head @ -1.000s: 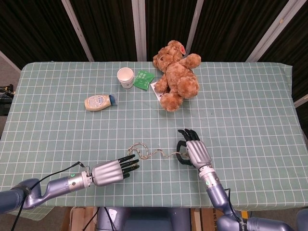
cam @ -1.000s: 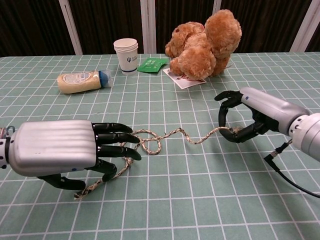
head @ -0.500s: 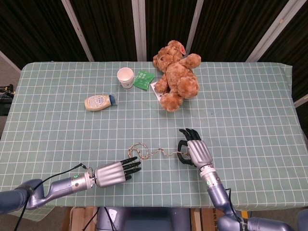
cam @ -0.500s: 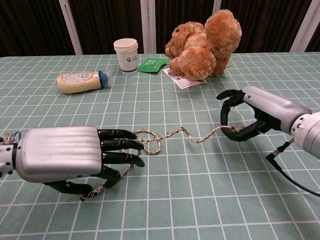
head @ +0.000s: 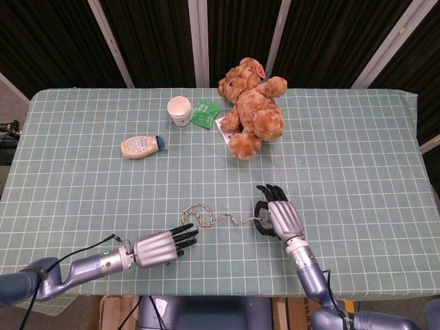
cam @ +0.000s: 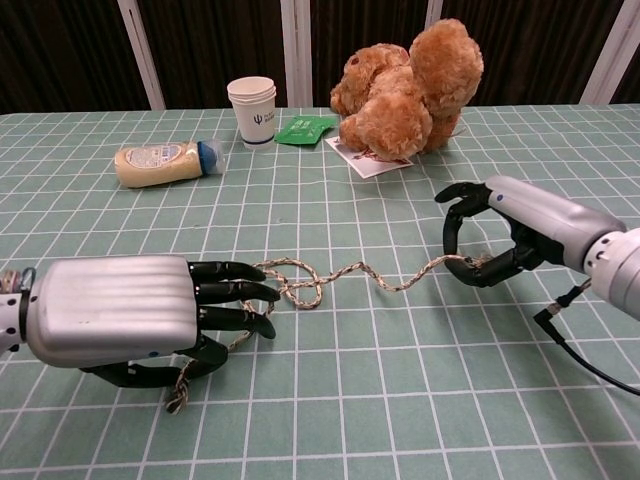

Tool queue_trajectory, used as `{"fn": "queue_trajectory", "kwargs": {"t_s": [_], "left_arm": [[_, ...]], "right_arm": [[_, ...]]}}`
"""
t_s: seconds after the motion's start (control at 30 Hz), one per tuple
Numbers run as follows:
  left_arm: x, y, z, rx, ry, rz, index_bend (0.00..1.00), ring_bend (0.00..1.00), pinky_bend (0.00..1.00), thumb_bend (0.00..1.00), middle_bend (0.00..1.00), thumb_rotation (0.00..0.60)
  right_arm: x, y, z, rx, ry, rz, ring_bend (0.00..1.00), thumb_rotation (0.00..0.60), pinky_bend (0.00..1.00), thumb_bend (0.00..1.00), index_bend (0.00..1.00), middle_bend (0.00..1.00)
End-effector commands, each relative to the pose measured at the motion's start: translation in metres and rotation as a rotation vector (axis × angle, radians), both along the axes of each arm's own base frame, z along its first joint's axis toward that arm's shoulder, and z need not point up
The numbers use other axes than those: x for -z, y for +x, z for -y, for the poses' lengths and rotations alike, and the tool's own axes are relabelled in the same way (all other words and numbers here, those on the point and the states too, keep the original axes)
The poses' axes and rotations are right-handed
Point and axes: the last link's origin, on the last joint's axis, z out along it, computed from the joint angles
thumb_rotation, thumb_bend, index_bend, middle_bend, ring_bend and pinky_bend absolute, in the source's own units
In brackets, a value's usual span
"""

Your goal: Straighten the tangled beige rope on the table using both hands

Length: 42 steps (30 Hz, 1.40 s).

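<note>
The beige rope [head: 218, 219] lies on the green checked table [head: 357, 158] near its front edge, with a small tangled loop [cam: 300, 289] toward its left part. My left hand [cam: 130, 320] lies low over the rope's left end, which passes between thumb and fingers and pokes out below the palm [cam: 180, 392]. In the head view this left hand [head: 161, 246] points its fingers at the loop. My right hand [cam: 520, 235] pinches the rope's right end between thumb and fingers, a little above the cloth. The right hand [head: 278, 218] shows palm down in the head view.
A brown teddy bear [head: 253, 110] lies on a card at the back centre. Left of it are a green packet [head: 205, 113], a white paper cup [head: 179, 110] and a squeeze bottle [head: 141, 146] on its side. A black cable [cam: 575, 350] trails from my right wrist.
My left hand has shifted slightly back toward the table's front-left, while the rope's left end has shifted slightly toward the front-right. The right hand has edged a little to the right, still pinching its end.
</note>
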Motion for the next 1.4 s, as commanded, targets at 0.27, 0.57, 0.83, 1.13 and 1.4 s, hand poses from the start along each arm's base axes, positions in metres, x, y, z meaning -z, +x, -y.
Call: {"fn": "queue_trajectory", "kwargs": {"t_s": [0.27,0.57,0.83,1.13,1.4], "left_arm": [[-0.021,-0.003,-0.012,-0.038,0.063,0.051,0.60,0.00,0.00,0.51,0.16,0.600],[-0.071,-0.013,-0.027,-0.150,0.175,0.187,0.61,0.00,0.00,0.51,0.17,0.600],[-0.118,-0.041,-0.034,-0.308,0.299,0.306,0.61,0.00,0.00,0.55,0.19,0.600],[-0.152,-0.068,-0.019,-0.484,0.390,0.458,0.61,0.00,0.00,0.55,0.20,0.600],[-0.156,-0.092,0.006,-0.597,0.404,0.491,0.61,0.00,0.00,0.55,0.20,0.600]], "right_arm": [[-0.010,-0.004,0.005,0.006,-0.027,-0.009,0.00,0.600,0.00,0.45,0.60,0.14],[-0.040,-0.030,0.019,0.067,-0.107,-0.034,0.00,0.600,0.00,0.45,0.61,0.15],[-0.072,-0.060,0.023,0.127,-0.173,-0.054,0.00,0.600,0.00,0.45,0.61,0.15],[-0.098,-0.084,0.018,0.176,-0.227,-0.062,0.00,0.600,0.00,0.45,0.61,0.15],[-0.113,-0.105,0.009,0.207,-0.251,-0.092,0.00,0.600,0.00,0.45,0.61,0.15]]}}
